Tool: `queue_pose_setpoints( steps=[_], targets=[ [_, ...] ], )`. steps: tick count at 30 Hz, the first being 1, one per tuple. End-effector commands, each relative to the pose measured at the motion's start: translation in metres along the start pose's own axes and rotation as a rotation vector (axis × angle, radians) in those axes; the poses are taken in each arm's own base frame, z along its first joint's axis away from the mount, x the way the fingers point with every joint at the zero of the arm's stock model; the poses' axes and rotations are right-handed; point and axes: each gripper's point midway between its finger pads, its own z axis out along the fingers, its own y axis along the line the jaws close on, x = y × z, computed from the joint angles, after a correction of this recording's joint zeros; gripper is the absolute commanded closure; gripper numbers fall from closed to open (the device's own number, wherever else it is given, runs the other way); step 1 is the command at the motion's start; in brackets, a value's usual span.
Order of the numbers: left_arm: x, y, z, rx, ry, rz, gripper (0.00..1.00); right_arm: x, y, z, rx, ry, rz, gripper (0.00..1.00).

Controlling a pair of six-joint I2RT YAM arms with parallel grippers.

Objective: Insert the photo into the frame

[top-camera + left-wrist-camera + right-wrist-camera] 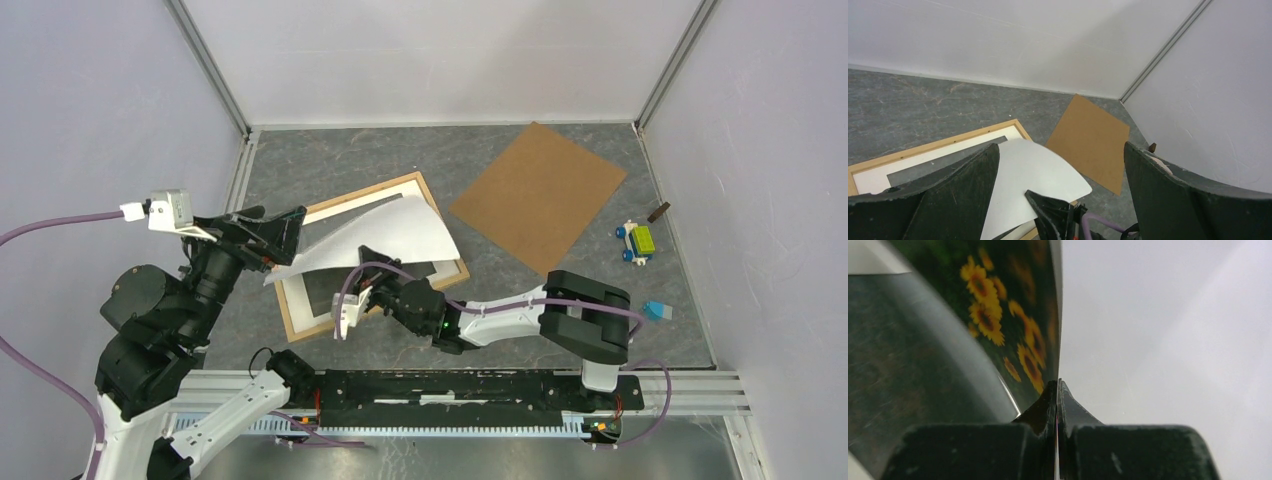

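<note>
Top camera looks down from behind the arms. Left wrist faces the far corner, sharing the frame point(948, 140) and brown board point(1090, 142); right wrist hugs the photo point(998, 315).

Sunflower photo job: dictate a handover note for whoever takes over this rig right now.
Left end effector: open, empty.
Right end effector: shut on an edge of the rectangular sunflower photo.
The photo, white back up, arches over the thin light-wood rectangular frame holding a white mat; it is not seated.
Flat brown backing board lies apart on the table.
Done: photo lifted.
To do: lay it flat in the frame.
</note>
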Motion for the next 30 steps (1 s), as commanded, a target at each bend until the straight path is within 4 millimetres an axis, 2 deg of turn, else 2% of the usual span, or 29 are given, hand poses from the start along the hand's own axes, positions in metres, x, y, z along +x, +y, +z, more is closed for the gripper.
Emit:
queue_pose_setpoints(
  steps=[1, 6, 11, 15, 20, 26, 30],
  targets=[
    [-0.008, 0.001, -0.001, 0.001, -0.036, 0.027, 0.00, 0.005, 0.032, -0.004, -0.060, 0.026, 0.008, 1.00],
    [-0.010, 0.002, -0.003, -0.002, -0.040, 0.033, 0.00, 0.015, 0.062, -0.023, -0.099, 0.083, -0.051, 1.00],
    [-0.009, 0.003, -0.004, 0.000, -0.043, 0.031, 0.00, 0.023, 0.074, -0.039, -0.127, 0.145, -0.140, 1.00],
    [-0.006, 0.003, -0.004, 0.001, -0.037, 0.030, 0.00, 0.023, 0.086, -0.048, -0.174, 0.113, -0.091, 1.00],
    [-0.006, 0.001, -0.004, 0.015, -0.037, 0.023, 0.00, 0.021, 0.109, -0.041, -0.228, 0.103, -0.088, 1.00],
    [-0.007, 0.003, -0.008, 0.011, -0.044, 0.027, 0.00, 0.011, 0.125, -0.030, -0.280, 0.056, -0.094, 1.00],
    [-0.006, 0.003, -0.007, 0.009, -0.039, 0.032, 0.00, 0.015, 0.141, -0.021, -0.317, 0.077, -0.128, 1.00]
  ],
)
